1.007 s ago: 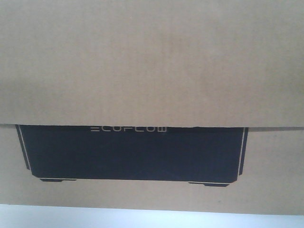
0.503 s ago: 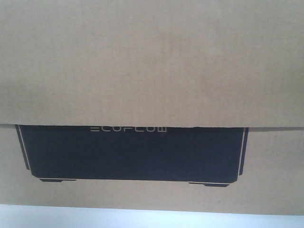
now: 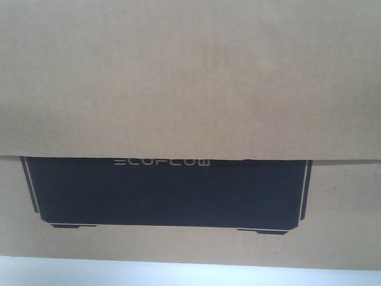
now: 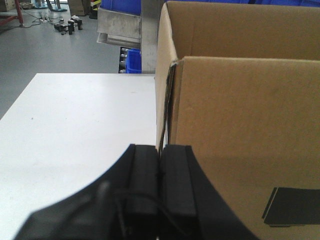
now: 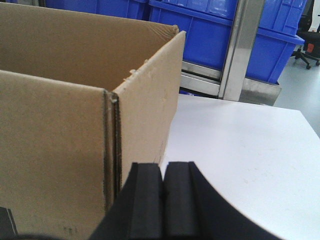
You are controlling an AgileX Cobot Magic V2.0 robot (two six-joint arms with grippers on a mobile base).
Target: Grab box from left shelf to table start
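Between my two grippers | box stood on table, hardly shifted from a second earlier | left gripper and right gripper pads pressed together, each at a box edge, grip unclear | placement looked done.

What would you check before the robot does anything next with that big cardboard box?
1. Box over the table: ok.
2. Box fully clear of the shelf: cannot tell.
3. Left gripper jaws closed at the box's corner: ok.
4. Right gripper jaws closed beside the box's wall: ok.
5. Either gripper actually pinching cardboard: cannot tell.
6. Bare table on both sides of the box: ok.
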